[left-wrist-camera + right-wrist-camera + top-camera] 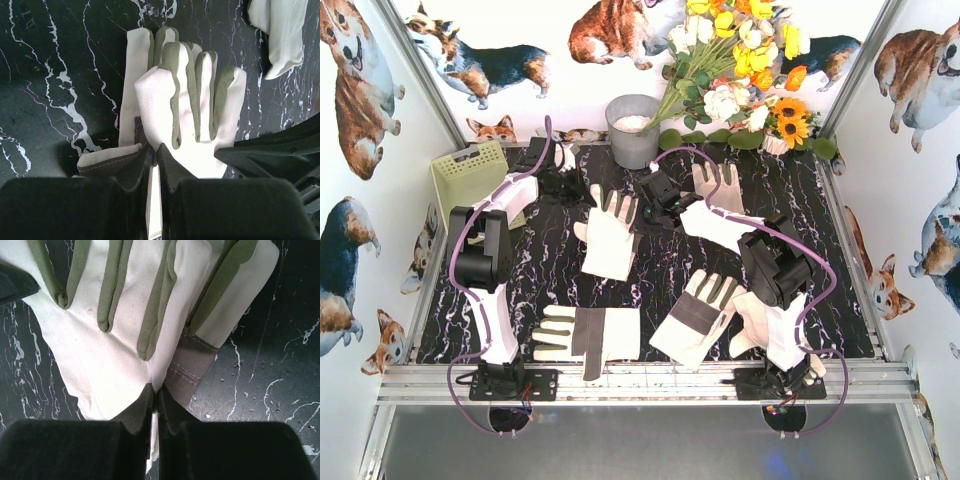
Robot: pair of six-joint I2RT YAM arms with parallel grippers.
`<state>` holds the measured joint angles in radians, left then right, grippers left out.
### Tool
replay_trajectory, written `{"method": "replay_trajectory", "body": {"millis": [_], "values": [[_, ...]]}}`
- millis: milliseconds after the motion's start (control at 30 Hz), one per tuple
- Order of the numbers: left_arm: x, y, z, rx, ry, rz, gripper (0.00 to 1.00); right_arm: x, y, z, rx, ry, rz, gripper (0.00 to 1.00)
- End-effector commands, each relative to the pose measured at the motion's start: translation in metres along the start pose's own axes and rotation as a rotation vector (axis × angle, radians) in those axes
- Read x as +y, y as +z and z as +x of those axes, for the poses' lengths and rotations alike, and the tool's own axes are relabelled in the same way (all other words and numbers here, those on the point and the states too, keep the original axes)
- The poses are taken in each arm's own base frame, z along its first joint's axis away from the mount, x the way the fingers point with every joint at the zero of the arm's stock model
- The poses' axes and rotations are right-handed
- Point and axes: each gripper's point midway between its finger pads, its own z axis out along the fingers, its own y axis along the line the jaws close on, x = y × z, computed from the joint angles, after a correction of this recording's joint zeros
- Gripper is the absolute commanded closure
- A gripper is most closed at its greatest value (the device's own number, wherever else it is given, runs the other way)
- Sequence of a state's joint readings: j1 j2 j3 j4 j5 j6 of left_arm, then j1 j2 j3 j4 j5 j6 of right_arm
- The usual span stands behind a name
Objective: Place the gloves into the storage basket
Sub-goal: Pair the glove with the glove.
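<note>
A: Top view. Basket [470,175] far left by the wall, upright; its open inside shows. Centre glove held by both grippers. Loose on the table [450,330]: near glove [585,340], striped glove [695,320] just beside it, beige glove [718,185] far right.

B: More?

A: One low glove [760,320], half under the right arm. All well.

B: Grippers from above?

A: Left gripper [560,175] just right of the basket, on the centre glove. Right gripper [658,195] on the centre glove too. Both are dark lumps and the tips are unreadable.

B: Left wrist?

A: Fingers pressed together, nipping the centre glove [190,115] near the base of its fingers. Glove fingers point away. Possibly two layers; cannot tell. Another white piece [280,35] cut off upper right. Dark arm part covers the lower right.

B: Right wrist?

A: Fingers closed tight on the same centre glove [115,340], pinching cloth beside its grey cuff patch. Fingertips cut off at the top edge.
</note>
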<state>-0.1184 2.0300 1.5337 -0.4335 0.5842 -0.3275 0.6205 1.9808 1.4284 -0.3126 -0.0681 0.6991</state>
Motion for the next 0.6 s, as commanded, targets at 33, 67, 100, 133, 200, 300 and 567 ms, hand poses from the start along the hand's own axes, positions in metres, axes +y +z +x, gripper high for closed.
{"method": "replay_trajectory", "body": {"millis": [33,67,100,133,200,300,567], "values": [[0.001,-0.004,-0.024,-0.06,0.063,-0.004,1.0,-0.004,-0.015,-0.006,-0.025,0.008,0.029,1.0],[0.001,-0.005,-0.024,-0.06,0.064,-0.002,1.0,-0.005,-0.014,-0.005,-0.022,0.011,0.032,1.0],[0.0,-0.006,-0.023,-0.059,0.063,0.001,1.0,-0.005,-0.014,-0.005,-0.021,0.014,0.034,1.0],[-0.001,-0.006,-0.023,-0.058,0.065,0.003,1.0,-0.006,-0.014,-0.004,-0.02,0.016,0.036,1.0],[-0.003,-0.009,-0.025,-0.068,0.07,0.006,1.0,-0.006,-0.014,-0.004,-0.018,0.022,0.037,1.0],[-0.007,-0.012,-0.029,-0.081,0.078,0.009,1.0,-0.007,-0.013,-0.003,-0.018,0.029,0.04,1.0],[-0.013,-0.016,-0.037,-0.096,0.092,0.023,1.0,-0.008,-0.013,-0.001,-0.013,0.036,0.047,1.0]]}}
